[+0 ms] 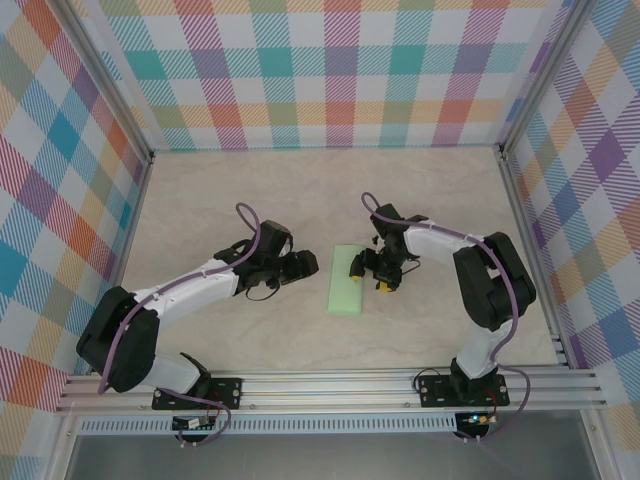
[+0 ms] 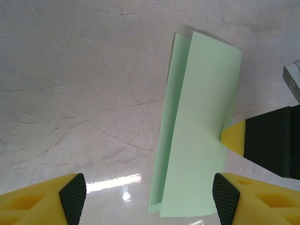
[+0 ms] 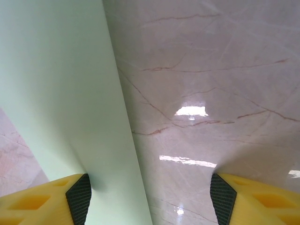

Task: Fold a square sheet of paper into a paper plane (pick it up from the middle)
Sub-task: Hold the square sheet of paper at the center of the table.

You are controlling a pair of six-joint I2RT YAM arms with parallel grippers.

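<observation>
From above and behind my bases (image 1: pixel 200 388), the top camera sees the whole table (image 1: pixel 250 190). My wrist cameras look down close, both sharing the sheet of paper (image 2: pixel 197 131).

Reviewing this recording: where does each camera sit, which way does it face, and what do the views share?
Top external: above and behind the bases, looking down on the table; left arm and right arm show whole.
Left wrist: on the left arm, facing down past the left fingers at the folded paper.
Right wrist: on the right arm, facing down past the right fingers along the paper's edge.
Shared: all see paper and table; the left wrist also catches one of the right fingers.
</observation>
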